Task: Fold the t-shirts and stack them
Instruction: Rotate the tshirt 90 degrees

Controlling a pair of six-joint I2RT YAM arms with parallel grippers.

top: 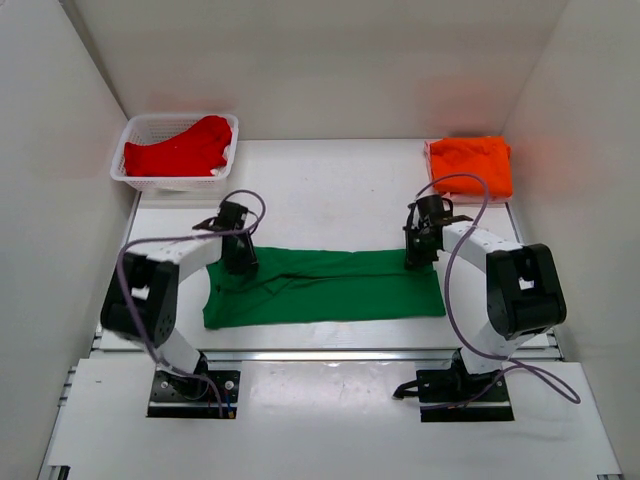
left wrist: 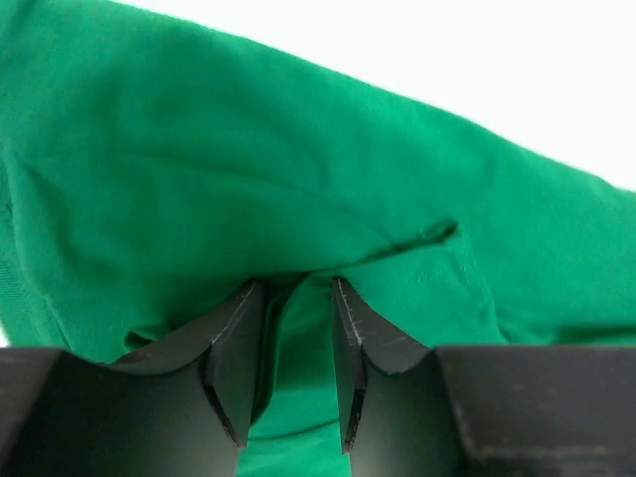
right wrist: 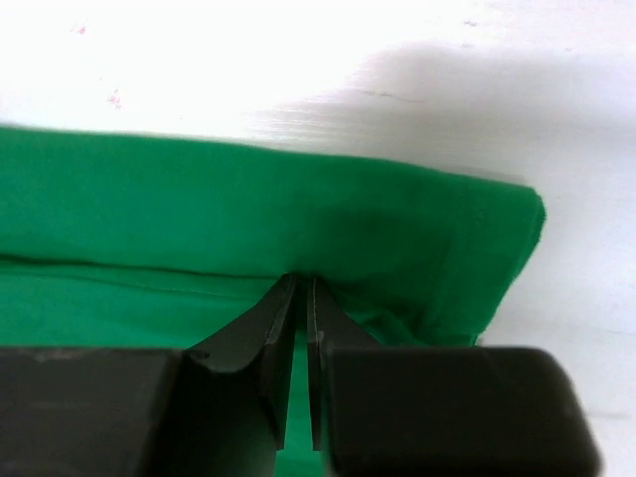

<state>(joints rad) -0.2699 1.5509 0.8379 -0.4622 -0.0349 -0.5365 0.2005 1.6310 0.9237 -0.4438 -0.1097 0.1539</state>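
Closest to the left wrist camera, the left claw [left wrist: 295,288] has its two black fingers spread, with a clear gap between them. A hump of the green t-shirt [left wrist: 298,179] rises into that gap, but the fingers are not clamped on it. Seen from above, this claw points down onto the far edge of the shirt near its left end.

On the right wrist camera, the right claw [right wrist: 302,280] has its fingers almost pressed together, with only a thin slit between them. Their tips sit against a fold along the shirt's far edge, close to the right-hand corner. I cannot tell whether any cloth is pinched between them.

From overhead, the green t-shirt lies flat on the white worktop [top: 330,195] as a long band between the two arms. Its long axis runs left to right, across the front of the robot. Its right end is squared off and smooth, while its left end is wider and rumpled, with creases trailing toward the middle.

Well apart from it, the orange t-shirt [top: 472,163] sits folded at the far right corner of the worktop. At the far left corner, the red t-shirt [top: 180,148] is bunched inside a white mesh basket [top: 135,135].
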